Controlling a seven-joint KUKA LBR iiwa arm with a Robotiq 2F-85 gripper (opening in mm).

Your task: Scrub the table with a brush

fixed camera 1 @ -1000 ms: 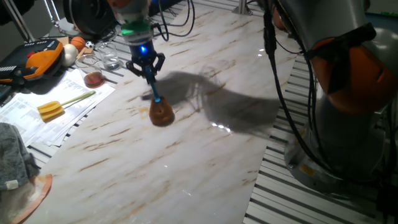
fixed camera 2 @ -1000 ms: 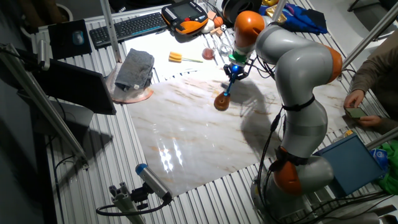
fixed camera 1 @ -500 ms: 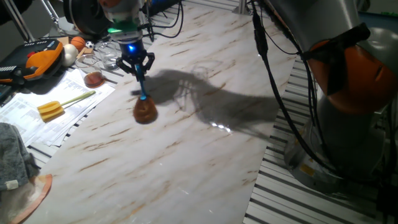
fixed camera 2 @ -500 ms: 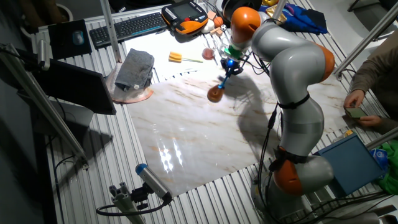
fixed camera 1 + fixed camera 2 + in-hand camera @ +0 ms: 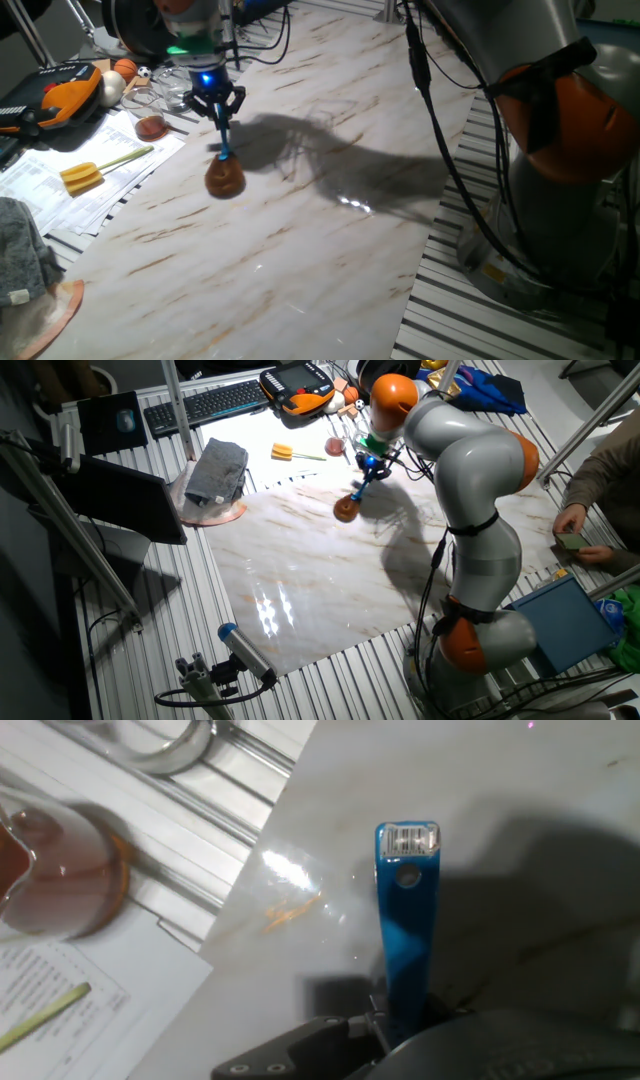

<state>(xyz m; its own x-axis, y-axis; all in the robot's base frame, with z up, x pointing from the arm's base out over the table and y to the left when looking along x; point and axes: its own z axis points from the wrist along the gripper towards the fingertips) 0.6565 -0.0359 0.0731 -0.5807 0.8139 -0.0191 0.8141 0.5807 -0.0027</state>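
Fingers (image 5: 218, 102) clamped on the brush (image 5: 224, 167) by its blue handle, closed tight w/ handle between them; hand view shows the handle (image 5: 406, 935) running straight out from the grip. Brown bristle head sits on the worktop (image 5: 330, 250) near its far-left edge, handle tilted up toward the arm. Looks mid-scrub.

Risks from here:
- Head is close to the slab edge; just beyond lie papers (image 5: 70, 170), the yellow-headed tool (image 5: 84, 175) and a glass w/ reddish liquid (image 5: 55, 870). Stroke going further that way prob drags bristles off the slab or knocks the glass.
- Thin handle, grip near its end: too much downforce could pivot it in the fingers.
- Cables (image 5: 440, 130) hang over the worktop, could snag on a wide sweep.
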